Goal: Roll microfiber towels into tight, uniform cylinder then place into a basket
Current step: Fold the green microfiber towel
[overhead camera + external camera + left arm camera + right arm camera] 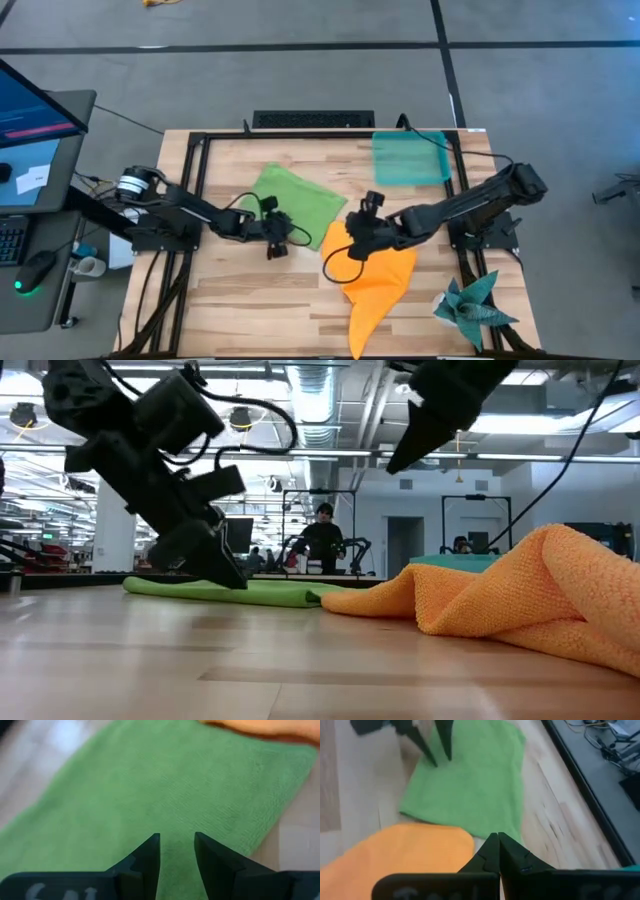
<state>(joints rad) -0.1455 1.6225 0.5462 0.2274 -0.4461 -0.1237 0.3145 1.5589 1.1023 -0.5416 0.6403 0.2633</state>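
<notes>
Green towel: I see the green towel [291, 203] flat near the table's [250, 300] middle, long axis slanting from its far-left corner toward centre.
Left gripper: left gripper [177, 851] released, fingers parted, low over the towel's near edge; nearest arm, towel directly ahead.
Right gripper: right gripper [498, 851] clenched, holding nothing, above the orange towel [375, 280].
Basket: basket [410, 157] at the far-right corner, nothing in it.
Judgement: left arm should start this roll.

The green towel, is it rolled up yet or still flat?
Flat. The green towel lies spread on the table, showing no roll in the high or low view.
</notes>
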